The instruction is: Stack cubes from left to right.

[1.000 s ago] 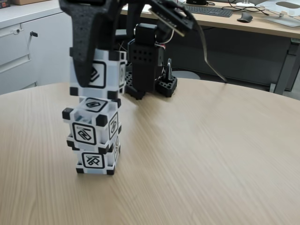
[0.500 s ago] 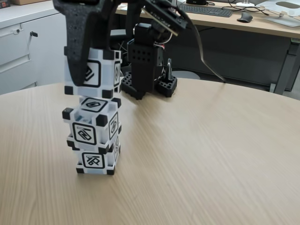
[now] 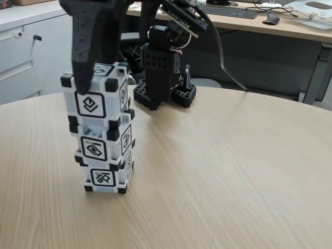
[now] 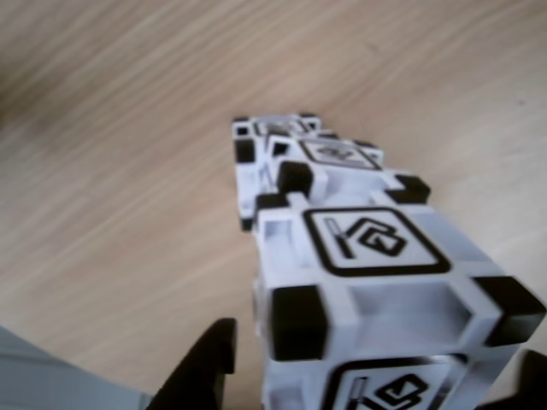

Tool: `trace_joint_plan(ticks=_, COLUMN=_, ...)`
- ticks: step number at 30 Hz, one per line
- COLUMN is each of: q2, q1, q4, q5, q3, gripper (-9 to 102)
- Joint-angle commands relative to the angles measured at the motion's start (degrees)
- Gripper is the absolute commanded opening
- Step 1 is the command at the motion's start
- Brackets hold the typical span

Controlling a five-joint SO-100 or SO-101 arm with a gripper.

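Where cubes [image 3: 102,136] tower, black arm base [image 3: 158,67] close behind.

My gripper [image 3: 96,72] looks rough, matt black; the cubes [image 3: 106,148] are smooth, slightly glossy plastic on a matt wood-grain table [image 3: 223,171].

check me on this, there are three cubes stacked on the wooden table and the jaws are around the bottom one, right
Not quite. The three cubes are stacked on the wooden table, but the jaws are around the top cube, not the bottom cube. The fixed view shows the black gripper reaching down over the top of the stack.
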Motion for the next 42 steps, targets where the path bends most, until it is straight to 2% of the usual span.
trace_joint_plan(ticks=1, q2=2.5, q1=0.4, q4=0.5, q5=-0.4, q3=-2.5, gripper=42)
trace_joint_plan(ticks=6, q2=2.5, q1=0.3, q4=0.7, q5=-1.8, q3=-2.5, gripper=46)
trace_joint_plan(ticks=14, q2=1.7, q1=-1.4, q4=0.7, q5=0.7, q3=-2.5, gripper=47)
trace_joint_plan(ticks=29, q2=1.4, q1=-22.1, q4=0.7, q5=12.1, q3=-1.5, gripper=46)
trace_joint_plan(ticks=33, q2=-0.4, q1=-28.7, q4=0.4, q5=13.9, q3=-1.3, gripper=42)
trace_joint_plan(ticks=36, q2=-3.1, q1=-32.5, q4=0.3, q5=14.9, q3=-1.5, gripper=33)
trace_joint_plan(ticks=41, q2=-3.8, q1=-35.2, q4=0.5, q5=15.7, q3=-1.4, gripper=3)
trace_joint_plan(ticks=42, q2=-3.8, q1=-35.2, q4=0.4, q5=16.4, q3=-1.4, gripper=0)
